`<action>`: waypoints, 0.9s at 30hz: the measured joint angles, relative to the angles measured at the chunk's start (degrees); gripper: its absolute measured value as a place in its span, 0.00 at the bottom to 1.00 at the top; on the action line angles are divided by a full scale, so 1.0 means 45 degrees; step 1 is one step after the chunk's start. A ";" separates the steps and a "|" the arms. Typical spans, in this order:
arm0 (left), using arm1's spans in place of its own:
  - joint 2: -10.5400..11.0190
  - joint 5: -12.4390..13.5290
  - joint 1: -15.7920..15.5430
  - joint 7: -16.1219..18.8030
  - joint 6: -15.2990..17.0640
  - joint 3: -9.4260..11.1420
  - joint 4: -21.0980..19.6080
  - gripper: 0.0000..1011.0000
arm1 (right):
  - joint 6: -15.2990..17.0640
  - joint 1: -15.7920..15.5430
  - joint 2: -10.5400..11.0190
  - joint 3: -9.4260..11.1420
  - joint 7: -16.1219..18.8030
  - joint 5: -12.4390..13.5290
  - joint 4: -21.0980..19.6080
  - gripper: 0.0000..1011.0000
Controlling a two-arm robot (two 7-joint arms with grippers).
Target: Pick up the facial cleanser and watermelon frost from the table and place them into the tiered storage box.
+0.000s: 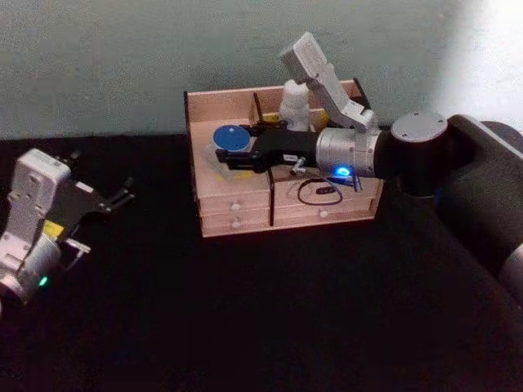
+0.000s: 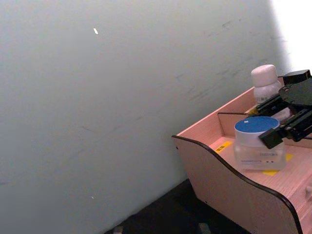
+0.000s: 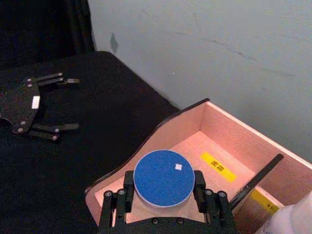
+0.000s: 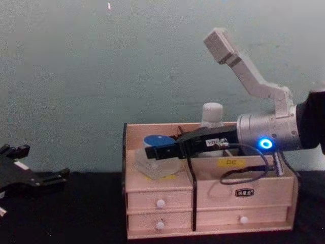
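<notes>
The right gripper (image 1: 231, 153) clasps the watermelon frost (image 3: 164, 179) over the tiered storage box's (image 1: 235, 219) left compartment (facial cleanser (image 4: 213, 115) already stands behind); the left gripper (image 1: 124, 196) waits spread above the worktop (image 1: 270, 310).

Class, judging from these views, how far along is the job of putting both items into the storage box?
Done: the cleanser stands in the box. In hand: the right claw straddles the jar, which rests in the left compartment. Left: letting go and pulling back. The left claw idles, open.
</notes>
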 joint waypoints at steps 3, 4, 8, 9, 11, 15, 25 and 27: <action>0.0001 0.0000 -0.0001 0.0000 0.0001 0.0000 0.0000 0.99 | 0.0001 -0.0002 0.0003 -0.0004 -0.0001 0.0000 -0.0003 0.72; 0.0000 0.0000 0.0000 0.0000 0.0000 0.0000 0.0000 0.99 | 0.0003 -0.0003 0.0004 -0.0005 -0.0001 0.0000 -0.0005 0.72; 0.0000 0.0000 -0.0001 0.0000 0.0001 0.0000 0.0000 0.99 | 0.0005 -0.0008 0.0008 -0.0010 -0.0001 0.0002 -0.0008 0.72; 0.0000 0.0000 -0.0001 0.0000 0.0000 0.0000 0.0000 0.99 | 0.0006 -0.0010 0.0010 -0.0012 -0.0002 0.0003 -0.0011 0.72; 0.0000 0.0000 -0.0001 0.0000 0.0001 0.0000 0.0000 0.99 | 0.0007 -0.0012 0.0012 -0.0015 -0.0001 0.0004 -0.0012 0.72; 0.0001 0.0000 0.0000 0.0000 0.0001 0.0000 0.0000 0.99 | 0.0012 -0.0015 0.0016 -0.0020 -0.0001 0.0005 -0.0018 0.72; 0.0000 0.0000 0.0000 0.0000 0.0000 0.0000 0.0000 0.99 | 0.0040 -0.0020 0.0025 -0.0026 0.0001 -0.0001 -0.0019 0.94; 0.0000 0.0000 0.0000 0.0000 0.0000 0.0000 0.0001 0.99 | 0.0039 -0.0020 0.0025 -0.0026 0.0000 -0.0001 -0.0020 0.96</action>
